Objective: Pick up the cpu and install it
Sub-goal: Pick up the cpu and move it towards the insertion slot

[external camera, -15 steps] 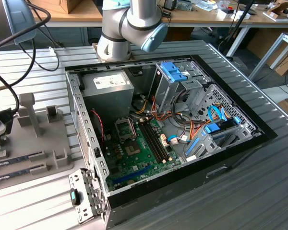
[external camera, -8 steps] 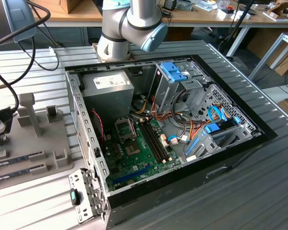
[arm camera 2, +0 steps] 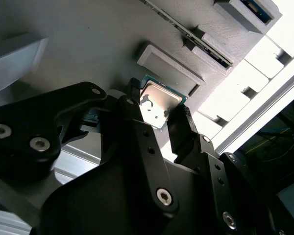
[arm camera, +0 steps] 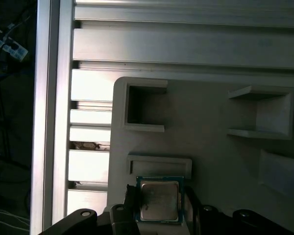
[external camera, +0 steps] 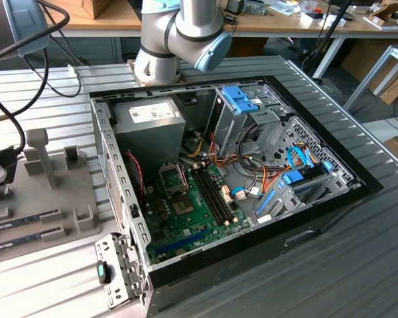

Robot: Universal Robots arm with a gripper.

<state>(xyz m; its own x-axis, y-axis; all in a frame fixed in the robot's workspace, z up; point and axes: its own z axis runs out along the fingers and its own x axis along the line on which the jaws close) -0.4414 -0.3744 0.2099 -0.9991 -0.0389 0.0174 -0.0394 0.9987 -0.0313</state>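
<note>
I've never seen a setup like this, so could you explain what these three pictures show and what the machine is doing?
It is one robot arm on a slatted metal table. The exterior view comes from a camera off the arm: an opened computer case with its green motherboard, and a grey tray at that view's left. Both wrist views come from cameras riding on the arm, looking past its black gripper. The gripper sits around the cpu, a small silvery square chip, at the tray. Whether it is clamped, I cannot tell.

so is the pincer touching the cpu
Cannot tell: in both wrist views the pincer straddles the cpu, but neither shows contact or a gap plainly.
</note>
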